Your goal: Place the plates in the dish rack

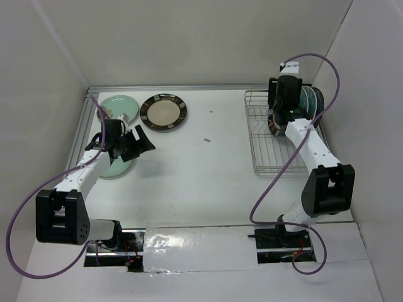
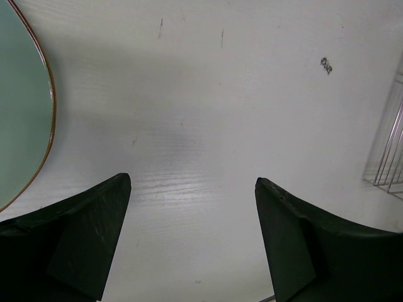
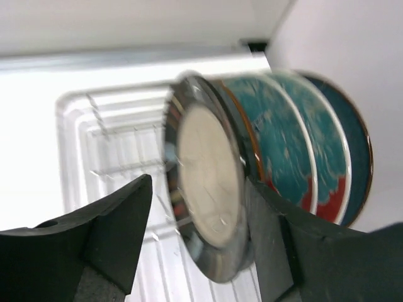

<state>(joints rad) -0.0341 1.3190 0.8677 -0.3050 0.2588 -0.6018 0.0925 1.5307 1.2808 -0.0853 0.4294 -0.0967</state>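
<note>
Stretched to the far-right silver wire rack (image 1: pixel 261 151), the right tool (image 3: pixel 198 182) sits spread around a cream dark-rimmed plate (image 3: pixel 211 170), clearest wrist-side; left tool (image 2: pixel 192 181) gapes empty.

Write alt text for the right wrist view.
The right gripper, jaws open, straddles a cream plate with dark striped rim standing on edge in the dish rack. Behind it stand two red-and-teal plates and a dark teal plate; the picture is blurred.

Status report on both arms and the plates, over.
Left claw open over table. Right claw straddles striped plate in dish rack, grip unclear. Three plates still unloaded.
</note>
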